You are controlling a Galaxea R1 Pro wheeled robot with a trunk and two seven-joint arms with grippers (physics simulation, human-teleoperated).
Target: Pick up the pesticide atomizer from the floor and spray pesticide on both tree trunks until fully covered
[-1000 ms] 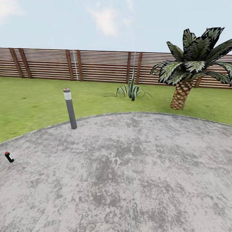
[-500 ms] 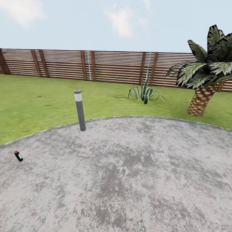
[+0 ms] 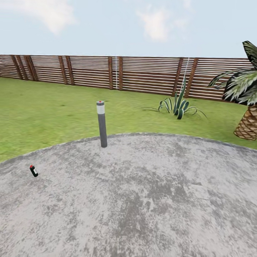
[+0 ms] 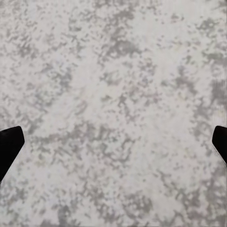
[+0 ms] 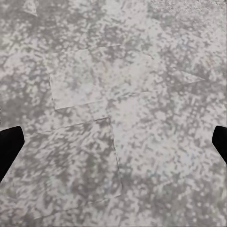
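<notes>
Grey paving (image 3: 148,203): one black, red-capped atomizer (image 3: 33,171); one bollard (image 3: 102,124); left fingers (image 4: 10,146) and right fingers (image 5: 10,149) spread wide.

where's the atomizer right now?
Head view, far left: the atomizer lies on the grey paving near its grass edge, left of and nearer than the bollard.

Head camera forward over grey paving (image 3: 148,203) toward fence (image 3: 145,75); both wrist cameras close above paving.
</notes>
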